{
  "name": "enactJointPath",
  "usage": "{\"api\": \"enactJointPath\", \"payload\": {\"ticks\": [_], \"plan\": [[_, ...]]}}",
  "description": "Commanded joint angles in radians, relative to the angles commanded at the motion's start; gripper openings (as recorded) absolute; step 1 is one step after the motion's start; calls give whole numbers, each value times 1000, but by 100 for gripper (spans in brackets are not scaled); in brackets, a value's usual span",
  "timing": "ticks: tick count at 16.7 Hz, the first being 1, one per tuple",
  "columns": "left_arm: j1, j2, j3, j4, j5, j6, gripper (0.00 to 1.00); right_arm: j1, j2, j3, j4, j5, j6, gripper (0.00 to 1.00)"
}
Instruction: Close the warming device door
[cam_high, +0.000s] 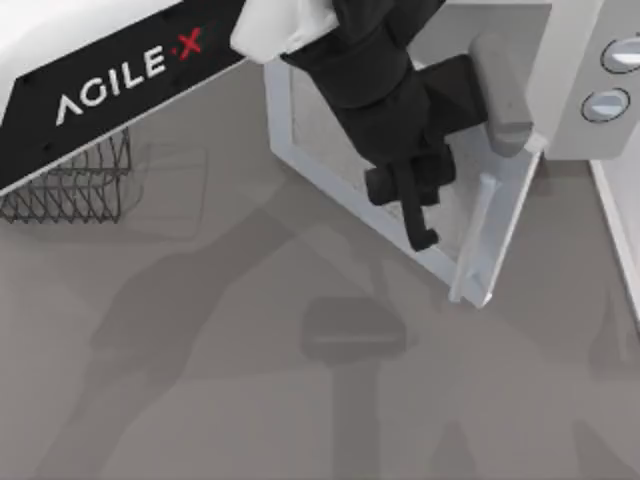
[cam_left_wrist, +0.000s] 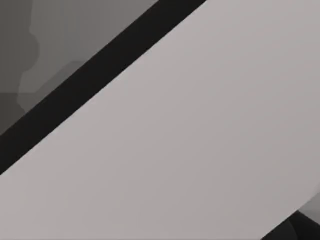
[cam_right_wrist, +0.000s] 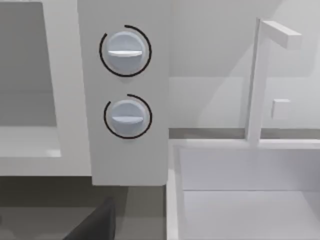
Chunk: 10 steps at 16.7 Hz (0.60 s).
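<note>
The warming device is a white microwave at the table's back right, with two round knobs on its panel. Its door stands swung out towards the front, its free edge and silver bar handle pointing at the table's middle. My left arm reaches down from the back over the door's window, and my left gripper hangs just left of the handle. The right wrist view faces the knob panel with the pale cavity beside it. A dark part of my right gripper shows at that view's edge.
A dark wire rack stands at the back left under the AgileX-labelled arm base. A white basin-like unit with a thin upright post sits right of the microwave, and its edge shows at the table's right.
</note>
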Motion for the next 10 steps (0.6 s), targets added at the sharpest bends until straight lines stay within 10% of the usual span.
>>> {"api": "enactJointPath", "payload": {"ticks": [10], "plan": [[95,-28,54,-18,125,-64,0,0,0,0,0,0,0,100]]}}
